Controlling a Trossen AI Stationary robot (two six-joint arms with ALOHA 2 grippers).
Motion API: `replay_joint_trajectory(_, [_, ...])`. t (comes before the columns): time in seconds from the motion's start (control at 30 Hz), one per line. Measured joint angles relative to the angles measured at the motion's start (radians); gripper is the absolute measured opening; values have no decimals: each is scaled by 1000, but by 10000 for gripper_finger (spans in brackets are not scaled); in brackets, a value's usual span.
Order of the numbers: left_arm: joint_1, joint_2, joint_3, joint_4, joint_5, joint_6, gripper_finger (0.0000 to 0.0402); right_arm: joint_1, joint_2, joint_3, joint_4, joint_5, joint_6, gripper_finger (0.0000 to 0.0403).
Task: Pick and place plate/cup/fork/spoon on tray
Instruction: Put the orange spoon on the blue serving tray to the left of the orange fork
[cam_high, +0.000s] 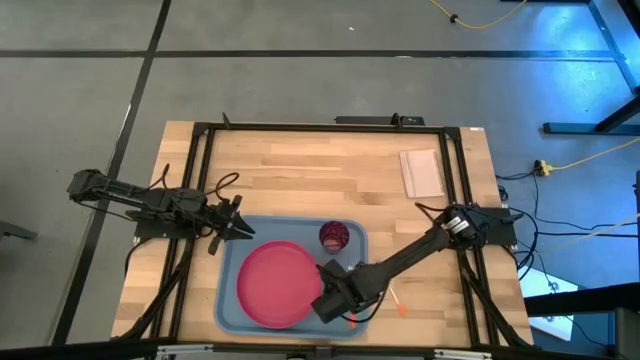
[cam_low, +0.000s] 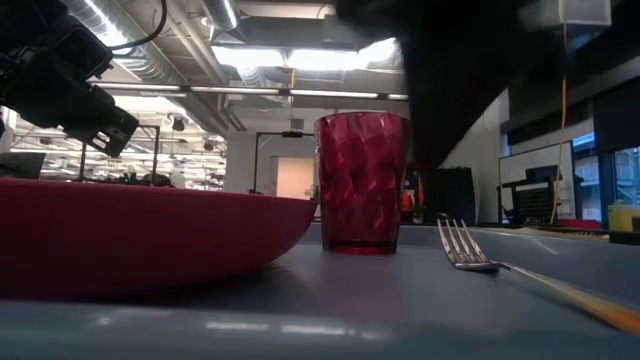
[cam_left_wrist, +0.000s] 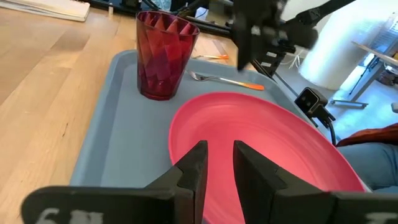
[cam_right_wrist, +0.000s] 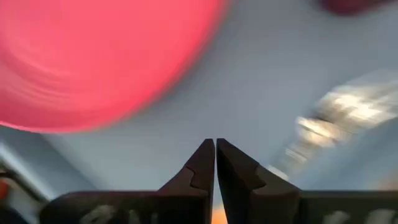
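The light blue tray (cam_high: 232, 262) lies at the table's near middle. The pink-red plate (cam_high: 275, 285) rests flat in it, and the dark red cup (cam_high: 333, 237) stands upright in its far right corner. The fork (cam_low: 468, 250) lies flat on the tray floor beside the cup; it also shows in the left wrist view (cam_left_wrist: 214, 79). My right gripper (cam_right_wrist: 215, 155) is shut and hovers over the tray between plate and cup, above the fork. My left gripper (cam_left_wrist: 219, 162) is narrowly open and empty above the tray's far left corner. A thin orange-handled piece (cam_high: 398, 300), probably the spoon, lies on the wood right of the tray.
A small pale sheet (cam_high: 421, 172) lies at the table's far right. A dark frame (cam_high: 300, 127) runs around the table top. My right arm (cam_high: 410, 252) slants across the tray's right rim. Bare wood (cam_high: 290, 170) lies beyond the tray.
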Motion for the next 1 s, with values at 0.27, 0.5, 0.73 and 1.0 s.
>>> replay_joint_trajectory(0.27, [0,0,0,0,0,0,69,106,-11,197,-496,99,316,23])
replay_joint_trajectory(0.5, [0,0,1,2,-6,0,69,154,-31,-10,-504,-35,433,23])
replay_joint_trajectory(0.73, [0,0,1,0,-7,0,69,154,-35,-138,-495,-218,340,23])
replay_joint_trajectory(1.0, [0,0,1,0,-8,0,69,166,-133,-212,-502,-49,254,23])
